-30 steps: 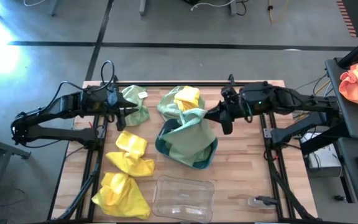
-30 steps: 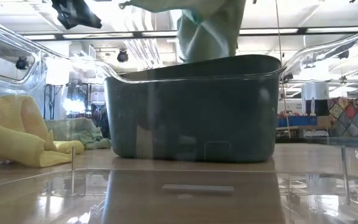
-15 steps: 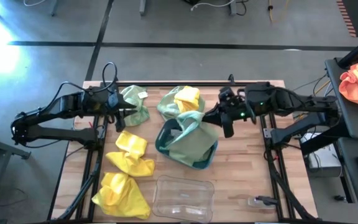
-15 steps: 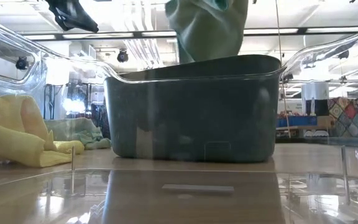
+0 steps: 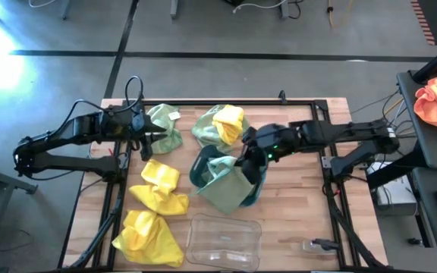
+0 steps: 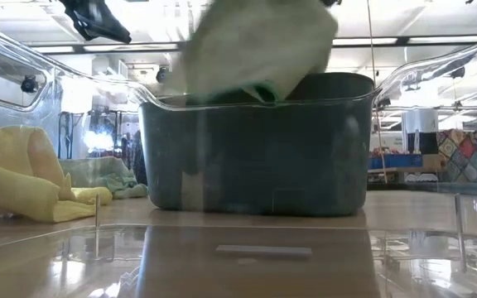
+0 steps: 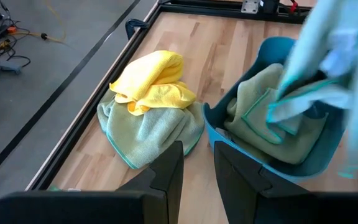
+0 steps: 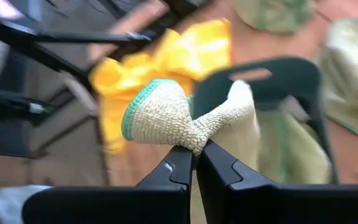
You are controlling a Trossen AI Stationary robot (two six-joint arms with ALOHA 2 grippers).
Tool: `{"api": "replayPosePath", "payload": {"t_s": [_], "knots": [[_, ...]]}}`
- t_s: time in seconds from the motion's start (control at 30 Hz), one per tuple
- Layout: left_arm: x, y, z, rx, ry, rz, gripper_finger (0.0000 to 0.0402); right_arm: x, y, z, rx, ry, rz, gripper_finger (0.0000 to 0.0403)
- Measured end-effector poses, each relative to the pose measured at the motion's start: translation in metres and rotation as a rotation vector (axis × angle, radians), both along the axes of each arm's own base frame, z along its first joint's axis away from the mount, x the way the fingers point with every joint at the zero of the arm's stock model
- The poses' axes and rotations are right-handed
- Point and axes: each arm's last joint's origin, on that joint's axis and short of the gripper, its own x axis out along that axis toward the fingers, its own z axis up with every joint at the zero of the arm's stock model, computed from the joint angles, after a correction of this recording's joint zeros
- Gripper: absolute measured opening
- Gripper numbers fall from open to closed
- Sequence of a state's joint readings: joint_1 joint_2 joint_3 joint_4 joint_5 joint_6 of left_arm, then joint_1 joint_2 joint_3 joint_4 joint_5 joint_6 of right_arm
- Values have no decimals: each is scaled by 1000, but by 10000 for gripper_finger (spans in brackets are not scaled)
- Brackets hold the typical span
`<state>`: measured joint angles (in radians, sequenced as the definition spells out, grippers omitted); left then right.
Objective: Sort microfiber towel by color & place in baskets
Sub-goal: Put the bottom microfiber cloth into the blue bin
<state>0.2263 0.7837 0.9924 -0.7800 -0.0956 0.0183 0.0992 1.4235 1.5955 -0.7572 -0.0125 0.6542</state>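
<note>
Lowering a pale green towel (image 5: 226,189) into the dark teal basket (image 5: 200,171) with my right gripper (image 5: 246,157) pinched shut on its corner, I probably next need to open and drop it inside, my left gripper (image 5: 149,135) waiting part open beside another green towel (image 5: 165,125).

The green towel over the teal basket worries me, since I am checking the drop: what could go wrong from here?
1. The green towel, pinched in the right gripper, drapes over the teal basket's near rim; released now, it may slide onto the table.
2. It could land toward the clear basket just beside.
3. The gripper is still high over the basket but might nudge it if lowered further.
</note>
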Motion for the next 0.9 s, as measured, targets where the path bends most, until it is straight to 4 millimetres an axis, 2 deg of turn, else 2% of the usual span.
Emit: {"api": "replayPosePath", "payload": {"t_s": [0.33, 0.7, 0.9], "knots": [[-1, 0, -2, -5, 24, 0, 75, 12, 0, -22, -22, 119, -10, 9], [-1, 0, -2, -6, 25, 0, 75, 5, -2, -34, -78, 257, -52, 9], [-1, 0, -2, -6, 26, 0, 75, 4, -2, -35, -83, 274, -54, 9]]}}
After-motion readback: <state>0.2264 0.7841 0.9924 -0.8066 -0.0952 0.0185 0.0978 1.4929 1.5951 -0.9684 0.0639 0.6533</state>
